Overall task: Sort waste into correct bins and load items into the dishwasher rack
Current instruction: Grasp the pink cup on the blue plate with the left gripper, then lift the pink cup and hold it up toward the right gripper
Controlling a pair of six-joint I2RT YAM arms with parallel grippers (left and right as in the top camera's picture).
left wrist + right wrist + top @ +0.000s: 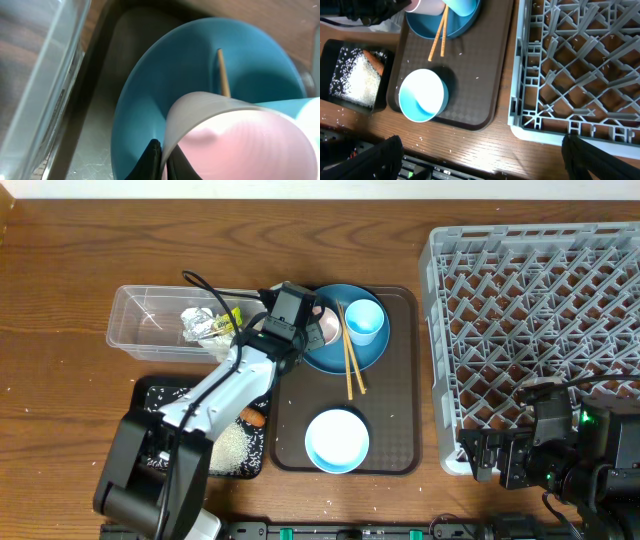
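A wooden table (60,270) fills nearly the whole overhead view. Its top is dark brown, and the grain runs lengthwise from its left edge to its right. Beyond the table's far edge lies a narrow pale band (300,188), plain and bright; whether it is wall or floor cannot be told. Along the table's near edge sits a dark strip (330,531) with small green parts. Light falls evenly on the table from above, and shadows on its top are soft and short.
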